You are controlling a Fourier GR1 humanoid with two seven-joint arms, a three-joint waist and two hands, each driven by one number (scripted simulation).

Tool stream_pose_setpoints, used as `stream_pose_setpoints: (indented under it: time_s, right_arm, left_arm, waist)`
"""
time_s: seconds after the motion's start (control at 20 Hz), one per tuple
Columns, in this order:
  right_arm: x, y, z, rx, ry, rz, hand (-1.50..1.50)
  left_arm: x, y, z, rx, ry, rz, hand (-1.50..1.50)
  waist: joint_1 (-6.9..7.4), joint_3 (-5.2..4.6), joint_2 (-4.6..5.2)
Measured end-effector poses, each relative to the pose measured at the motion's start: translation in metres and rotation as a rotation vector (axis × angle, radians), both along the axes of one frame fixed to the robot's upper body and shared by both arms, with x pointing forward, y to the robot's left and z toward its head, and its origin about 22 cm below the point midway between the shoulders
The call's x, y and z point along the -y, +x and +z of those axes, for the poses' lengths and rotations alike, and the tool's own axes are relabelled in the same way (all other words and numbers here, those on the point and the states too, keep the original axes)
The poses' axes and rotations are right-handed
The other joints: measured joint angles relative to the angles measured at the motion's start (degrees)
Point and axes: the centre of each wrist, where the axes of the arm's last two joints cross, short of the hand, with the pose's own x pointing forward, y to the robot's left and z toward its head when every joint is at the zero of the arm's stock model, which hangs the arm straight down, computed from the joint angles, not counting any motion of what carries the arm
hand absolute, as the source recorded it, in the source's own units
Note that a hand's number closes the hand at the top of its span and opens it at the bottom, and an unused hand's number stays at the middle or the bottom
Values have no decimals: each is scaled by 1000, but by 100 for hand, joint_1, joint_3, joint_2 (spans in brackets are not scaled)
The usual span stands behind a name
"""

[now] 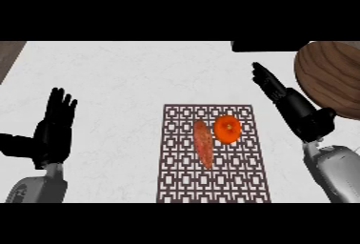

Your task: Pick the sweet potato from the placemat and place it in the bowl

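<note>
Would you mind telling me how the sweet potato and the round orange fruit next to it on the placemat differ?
The sweet potato is long and slim, running up and down the placemat; the orange fruit is round and compact. The sweet potato is a dull reddish brown, the orange fruit a bright orange. The sweet potato lies left of the orange fruit. Both rest on the placemat, with neither hand touching them.

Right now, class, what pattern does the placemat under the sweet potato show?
The placemat shows a dark brown-and-white geometric lattice, seen in the head view.
</note>
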Motion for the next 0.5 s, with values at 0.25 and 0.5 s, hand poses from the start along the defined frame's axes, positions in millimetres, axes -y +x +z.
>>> stream_pose_setpoints:
  time_s: [0.25, 0.5]
  right_arm:
    - [-79, -15, -3, -28, 185, 286, -150]
    - [-129, -32, 5, 178, 134, 287, -150]
  left_arm:
    - [-12, 15, 25, 74, 134, -35, 0]
    - [-31, 24, 51, 122, 250, -65, 0]
  waist:
    - [214, -2, -108]
    - [178, -20, -206]
